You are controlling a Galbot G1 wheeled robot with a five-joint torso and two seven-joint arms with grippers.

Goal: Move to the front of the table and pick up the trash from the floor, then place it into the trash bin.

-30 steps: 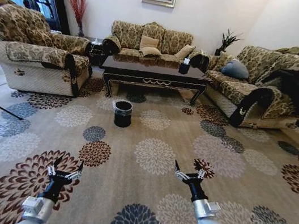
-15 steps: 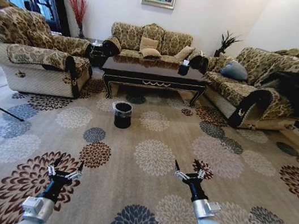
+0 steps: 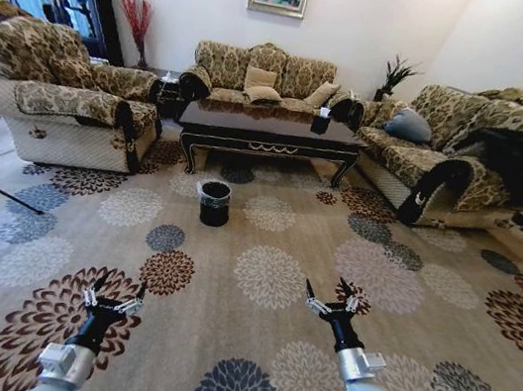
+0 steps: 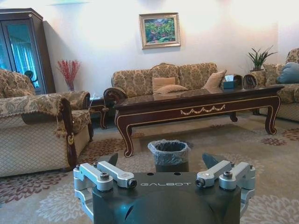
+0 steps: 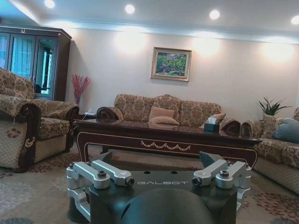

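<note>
- Left gripper is held level well above the carpet, fingers spread wide, nothing between them; from its own wrist the same gripper shows both dark fingertips apart.
- Right gripper is held a bit farther forward, fingers also splayed wide and empty; seen from its wrist, the gripper gapes the same way.
- Straight ahead, well apart from both grippers, stands the bin on the carpet, liner folded over its rim; the left wrist camera has the bin dead centre.
- Just behind the bin runs the table, dark and glossy, gold scroll on its apron, a small dark box on top near its right end.
- Trash: I cannot pick any out on the floor from here.
- Sofas ring the table: one behind, one on the left, one on the right.
</note>
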